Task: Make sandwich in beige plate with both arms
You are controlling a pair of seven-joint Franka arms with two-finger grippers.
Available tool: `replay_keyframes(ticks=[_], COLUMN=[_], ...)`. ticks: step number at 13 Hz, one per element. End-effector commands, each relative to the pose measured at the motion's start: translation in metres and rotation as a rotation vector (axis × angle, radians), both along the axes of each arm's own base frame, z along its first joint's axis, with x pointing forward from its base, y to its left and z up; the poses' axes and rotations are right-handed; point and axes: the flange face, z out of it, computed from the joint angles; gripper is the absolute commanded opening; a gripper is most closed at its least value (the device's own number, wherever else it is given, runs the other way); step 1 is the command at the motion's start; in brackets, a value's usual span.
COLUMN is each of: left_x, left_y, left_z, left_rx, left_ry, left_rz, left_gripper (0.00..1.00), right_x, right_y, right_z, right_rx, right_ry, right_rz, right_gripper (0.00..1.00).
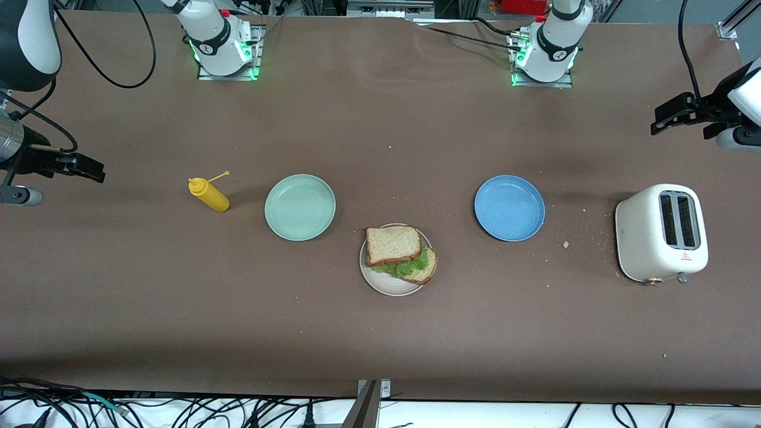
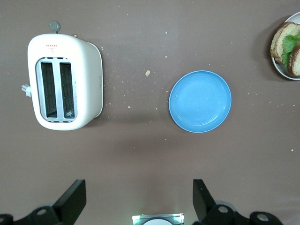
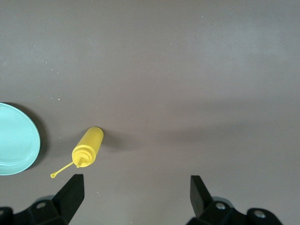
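Matt brown bench, smooth plastic-looking ware, porous bread

The bench [image 1: 380,333] has a dull, matt brown covering, faintly rippled near the arm bases and dusted with pale crumbs. The mint green plate [image 1: 300,207] and the blue plate [image 1: 509,208] look like smooth plastic with a soft sheen; the beige plate [image 1: 386,286] is pale, smooth and matt. The sandwich [image 1: 399,254] shows porous tan bread, rough brown crust and ruffled, slightly glossy lettuce. The yellow squeeze bottle [image 1: 209,194] looks like smooth plastic. The toaster [image 1: 661,232] has a satin off-white shell with dark slots and a small metallic knob.
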Motion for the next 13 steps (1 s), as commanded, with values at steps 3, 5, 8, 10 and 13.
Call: replay_keyframes(ticks=[3,5,8,10,13], left_x=[-0.0002,-0.0002,0.0015,0.0019,0.0019], left_y=[0.0006,0.0006,0.0006,0.0005,0.0005], left_z=[-0.0020,-0.0020,-0.0053,-0.0061,-0.0061], left_rx=[-0.003,-0.003,-0.003,-0.003,-0.003], left_ry=[0.009,0.009,0.015,0.017,0.017], left_rz=[0.011,0.011,0.011,0.011,0.011], left_gripper=[1.00,1.00,1.00,1.00,1.00], right_x=[0.0004,0.0004,0.0017,0.0017,0.0013], right_y=[-0.0024,-0.0024,-0.0024,-0.0033,-0.0042], right_z=[0.0044,0.0044,0.0054,0.0054,0.0046], right_rx=[0.005,0.005,0.005,0.005,0.005], right_ry=[-0.017,-0.017,-0.029,-0.029,-0.026], right_rz=[-0.014,-0.014,-0.013,-0.014,-0.015], right_gripper=[1.00,1.00,1.00,1.00,1.00])
